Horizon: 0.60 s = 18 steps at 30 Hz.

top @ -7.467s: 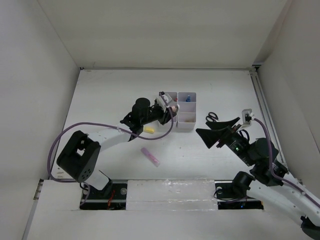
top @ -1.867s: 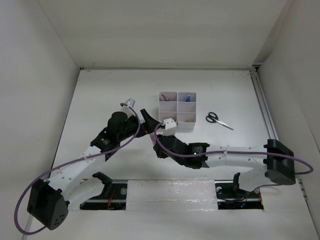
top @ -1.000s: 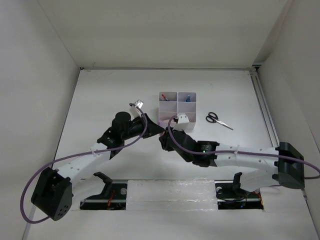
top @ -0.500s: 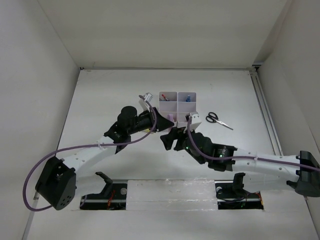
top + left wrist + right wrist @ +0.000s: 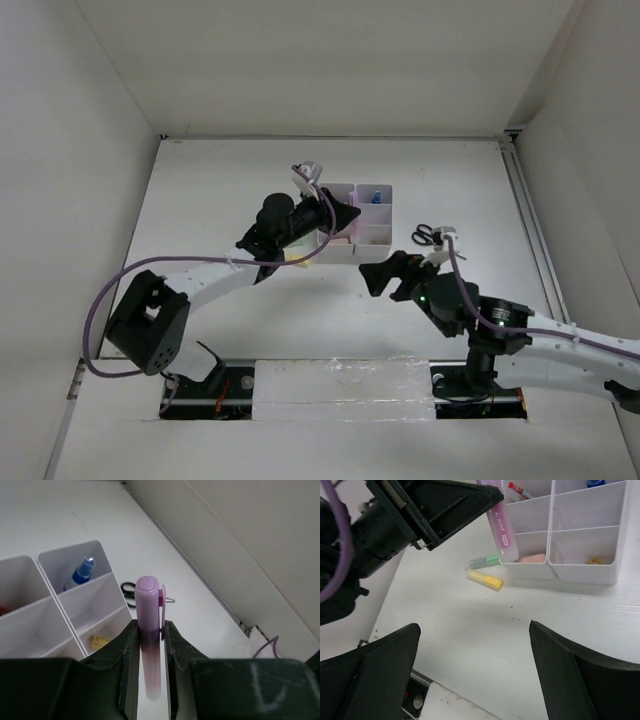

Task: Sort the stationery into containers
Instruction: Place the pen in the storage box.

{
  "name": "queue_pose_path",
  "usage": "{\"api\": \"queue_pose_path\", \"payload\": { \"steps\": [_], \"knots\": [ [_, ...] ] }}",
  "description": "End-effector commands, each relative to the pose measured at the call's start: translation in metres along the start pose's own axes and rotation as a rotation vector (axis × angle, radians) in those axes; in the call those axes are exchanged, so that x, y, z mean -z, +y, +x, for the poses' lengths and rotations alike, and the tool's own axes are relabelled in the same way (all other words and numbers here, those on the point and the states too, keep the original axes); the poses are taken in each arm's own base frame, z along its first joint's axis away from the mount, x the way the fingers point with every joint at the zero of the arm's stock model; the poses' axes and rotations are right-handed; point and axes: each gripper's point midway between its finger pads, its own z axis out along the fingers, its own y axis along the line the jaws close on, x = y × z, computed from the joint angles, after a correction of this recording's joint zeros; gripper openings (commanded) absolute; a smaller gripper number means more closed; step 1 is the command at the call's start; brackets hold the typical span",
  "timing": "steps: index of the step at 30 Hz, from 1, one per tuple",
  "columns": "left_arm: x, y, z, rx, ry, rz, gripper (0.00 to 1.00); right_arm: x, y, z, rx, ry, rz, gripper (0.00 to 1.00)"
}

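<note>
My left gripper [image 5: 149, 628] is clamped on the pink highlighter [image 5: 149, 602], cap outward, tilted over the left side of the tray [image 5: 577, 575], ready, I judge, to drop in. My right gripper [image 5: 474, 630] gapes wide and empty nearby, leaving room.

Bright, even, diffuse light, soft faint shadows, sharp views, slightly blurred near wrist foregrounds.

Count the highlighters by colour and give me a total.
pink highlighter, held in the left gripper: 1
yellow highlighter, lying on the table: 1
green highlighter, lying on the table: 1
Total: 3
</note>
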Motion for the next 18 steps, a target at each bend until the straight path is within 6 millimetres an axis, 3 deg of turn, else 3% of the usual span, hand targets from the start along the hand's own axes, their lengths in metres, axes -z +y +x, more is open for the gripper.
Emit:
{"api": "queue_pose_path", "payload": {
  "steps": [1,4,6,7,9,18],
  "knots": [
    [-0.015,-0.022,-0.052,-0.142,-0.221,0.117,0.00,0.019,-0.028,-0.012,-0.022,-0.019,0.083,0.96],
    [-0.038,-0.009,-0.047,-0.162,-0.210,0.106,0.00,0.037,-0.034,-0.025,-0.042,-0.026,0.060,0.96],
    [-0.049,-0.011,-0.056,-0.180,-0.239,0.123,0.00,0.049,-0.034,-0.035,-0.068,-0.036,0.028,0.96],
    [-0.058,-0.002,-0.047,-0.174,-0.218,0.110,0.00,0.053,-0.035,-0.034,-0.066,-0.023,0.019,0.96],
    [-0.067,-0.001,-0.055,-0.187,-0.246,0.110,0.00,0.062,-0.035,-0.042,-0.089,-0.034,-0.008,0.97],
    [-0.090,0.032,-0.049,-0.172,-0.290,0.024,0.00,0.072,-0.040,-0.043,-0.080,-0.019,-0.023,0.97]
  ]
}}
